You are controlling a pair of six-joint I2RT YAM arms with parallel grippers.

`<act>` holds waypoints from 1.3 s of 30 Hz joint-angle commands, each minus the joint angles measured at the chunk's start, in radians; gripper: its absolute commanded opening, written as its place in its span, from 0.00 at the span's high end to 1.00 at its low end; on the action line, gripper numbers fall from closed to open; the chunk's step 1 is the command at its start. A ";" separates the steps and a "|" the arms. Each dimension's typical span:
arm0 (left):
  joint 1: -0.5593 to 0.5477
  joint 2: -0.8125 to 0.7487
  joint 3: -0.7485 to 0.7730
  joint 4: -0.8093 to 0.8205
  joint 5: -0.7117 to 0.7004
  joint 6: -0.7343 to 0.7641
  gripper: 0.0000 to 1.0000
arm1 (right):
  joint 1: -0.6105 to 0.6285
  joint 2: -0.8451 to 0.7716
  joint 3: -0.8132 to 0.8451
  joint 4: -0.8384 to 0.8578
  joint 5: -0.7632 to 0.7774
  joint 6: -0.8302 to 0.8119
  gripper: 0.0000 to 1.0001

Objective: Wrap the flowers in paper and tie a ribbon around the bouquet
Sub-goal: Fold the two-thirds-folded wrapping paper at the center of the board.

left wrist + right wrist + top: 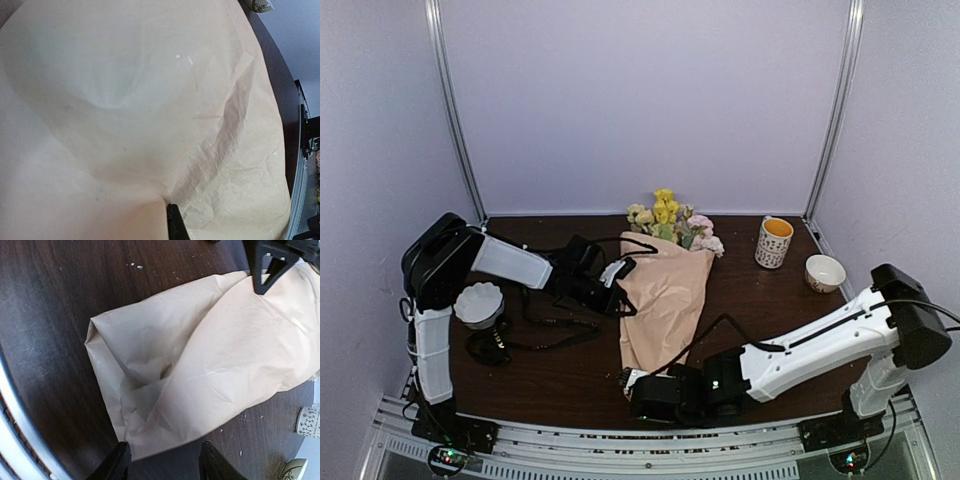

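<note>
The bouquet (665, 300) lies in the middle of the table (540, 365), flowers (667, 215) at the far end. The left gripper (620, 288) is pinched tight on the paper (225, 355) at its left edge (its own camera shows just one finger (176, 222)). The right gripper (165, 462) waits at the narrow near end, fingers apart, holding nothing.

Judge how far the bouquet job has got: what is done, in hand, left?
Done: paper lies wrapped around the flowers, blossoms showing at the far end. In hand: left gripper is shut on the paper's edge; right gripper stands open at the narrow end. Left: no ribbon is tied around it.
</note>
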 commanded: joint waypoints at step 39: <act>0.031 0.025 -0.037 0.085 0.027 -0.003 1.00 | -0.169 0.037 0.044 0.174 -0.239 0.268 0.48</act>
